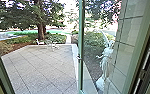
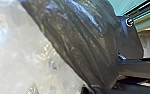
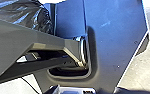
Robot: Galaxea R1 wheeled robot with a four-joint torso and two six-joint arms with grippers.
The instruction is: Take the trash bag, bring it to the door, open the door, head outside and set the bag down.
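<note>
Black, glossy plastic trash bag is bulging beside the left wrist; I cannot tell either end effector's state. Green-framed glass door is standing open, so the exit is seemingly beginning, requiring careful clearance.

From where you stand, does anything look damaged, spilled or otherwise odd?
A pale, ragged shape right of the green door post, perhaps a reflection in glass, looks odd; I can't tell what it is. The paving shows no spill, and the dark bag is wrinkled but has no visible tear.

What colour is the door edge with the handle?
Green; the door edge shows best in the head view.
</note>
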